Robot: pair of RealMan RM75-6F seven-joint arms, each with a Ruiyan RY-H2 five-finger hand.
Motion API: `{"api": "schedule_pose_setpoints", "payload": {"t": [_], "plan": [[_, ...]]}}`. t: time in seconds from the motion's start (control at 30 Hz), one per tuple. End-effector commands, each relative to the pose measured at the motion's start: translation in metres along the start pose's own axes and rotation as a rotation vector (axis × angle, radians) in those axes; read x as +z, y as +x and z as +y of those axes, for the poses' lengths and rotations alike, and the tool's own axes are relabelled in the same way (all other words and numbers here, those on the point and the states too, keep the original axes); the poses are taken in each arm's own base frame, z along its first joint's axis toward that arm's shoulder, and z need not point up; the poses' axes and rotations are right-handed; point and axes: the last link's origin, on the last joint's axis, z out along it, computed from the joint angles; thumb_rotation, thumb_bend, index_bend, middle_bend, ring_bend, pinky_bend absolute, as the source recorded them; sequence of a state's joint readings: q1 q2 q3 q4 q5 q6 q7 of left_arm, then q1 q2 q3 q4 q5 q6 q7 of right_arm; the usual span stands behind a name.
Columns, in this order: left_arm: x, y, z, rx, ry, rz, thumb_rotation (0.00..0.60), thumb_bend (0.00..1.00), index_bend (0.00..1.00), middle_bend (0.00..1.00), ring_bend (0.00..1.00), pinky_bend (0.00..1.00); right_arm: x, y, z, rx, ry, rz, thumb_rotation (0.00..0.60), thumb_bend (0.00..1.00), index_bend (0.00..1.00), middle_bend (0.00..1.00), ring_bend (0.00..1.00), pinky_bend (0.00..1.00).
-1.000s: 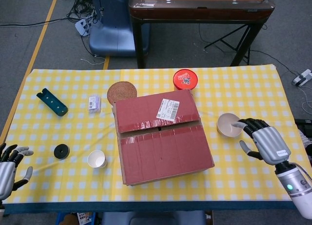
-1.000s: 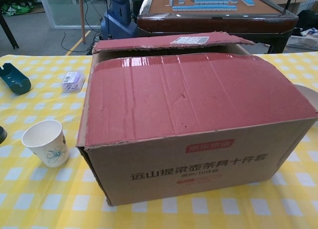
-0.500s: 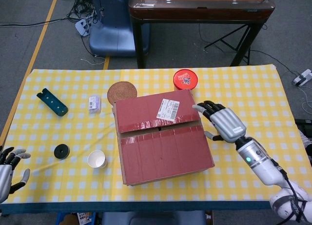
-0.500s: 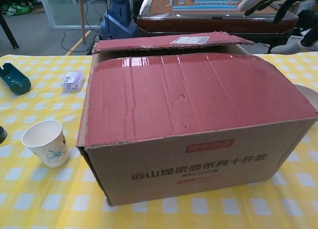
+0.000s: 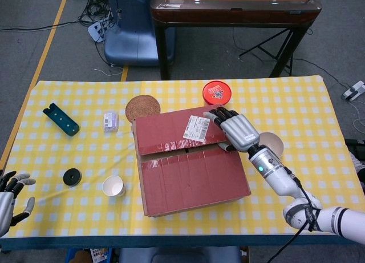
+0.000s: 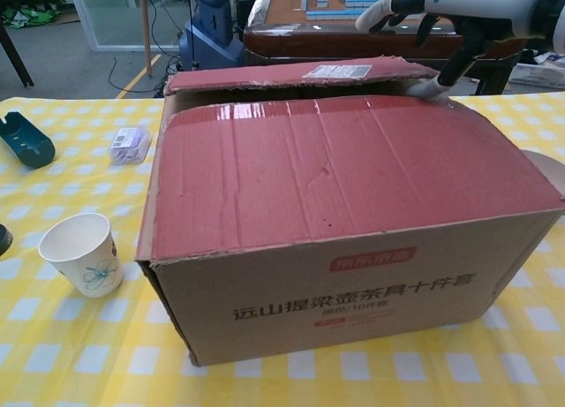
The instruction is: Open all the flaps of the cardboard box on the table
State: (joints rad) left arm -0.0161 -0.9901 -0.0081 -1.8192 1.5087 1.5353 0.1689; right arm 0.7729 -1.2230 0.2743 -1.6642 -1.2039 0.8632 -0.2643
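Right robot hand (image 5: 235, 129), released with fingers spread, hovers over the cardboard box (image 5: 188, 160)'s far flap (image 5: 179, 128); next, hook its edge and lift.

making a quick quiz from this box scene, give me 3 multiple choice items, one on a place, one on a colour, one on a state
1. Where is the right hand?
A. over the box's far right corner
B. on the paper cup
C. off the table

2. What colour is the round tin behind the cardboard box?
A. blue
B. red
C. white

3. How are the box's top flaps?
A. folded fully outward
B. torn off
C. down, with a gap between them

Answers: 1 A, fingers reach over that corner. 2 B, lid is red. 3 C, both lie nearly flat.
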Motion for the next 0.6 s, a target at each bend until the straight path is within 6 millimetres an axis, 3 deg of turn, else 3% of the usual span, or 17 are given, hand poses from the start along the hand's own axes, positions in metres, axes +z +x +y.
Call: {"api": "schedule_pose_setpoints", "payload": {"t": [0.03,0.6], "plan": [[0.000,0.000,0.000,0.003,-0.002,-0.002,0.600,0.44,0.42,0.26,0.13,0.00,0.009,0.000,-0.001,0.006,-0.006,0.014,0.600,0.23,0.10,0.13,0.08,0.23],[-0.001,0.003,-0.003,0.013,0.007,0.006,0.600,0.44,0.42,0.26,0.13,0.00,0.076,0.052,0.023,0.066,-0.132,0.164,0.600,0.23,0.10,0.12,0.08,0.24]]}}
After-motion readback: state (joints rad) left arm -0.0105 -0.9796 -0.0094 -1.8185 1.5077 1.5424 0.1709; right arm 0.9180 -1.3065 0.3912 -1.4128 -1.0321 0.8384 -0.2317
